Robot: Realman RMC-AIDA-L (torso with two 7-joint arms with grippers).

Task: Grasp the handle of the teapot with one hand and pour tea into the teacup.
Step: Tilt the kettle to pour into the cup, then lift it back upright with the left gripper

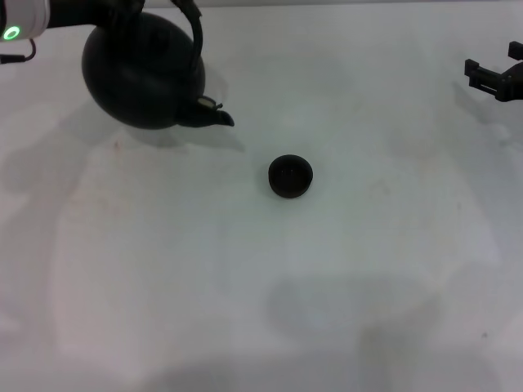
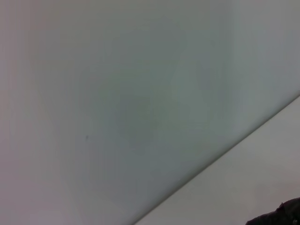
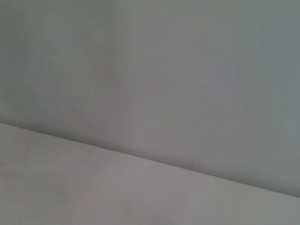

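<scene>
The large black teapot (image 1: pixel 143 73) hangs at the far left in the head view, above the table, tipped with its spout (image 1: pixel 214 118) pointing right and slightly down. Its shadow falls on the table beneath it. The arched handle (image 1: pixel 197 37) rises to the picture's top edge, where my left gripper (image 1: pixel 163 5) is shut on it, mostly cut off. The small black teacup (image 1: pixel 290 176) stands upright on the table, to the right of and nearer than the spout, apart from it. My right gripper (image 1: pixel 493 72) is parked at the far right edge, open and holding nothing.
A white table (image 1: pixel 261 310) fills the head view, with a green light on the left arm's wrist (image 1: pixel 11 33). Both wrist views show mostly pale wall and table surface. A dark edge (image 2: pixel 281 216) sits in the corner of the left wrist view.
</scene>
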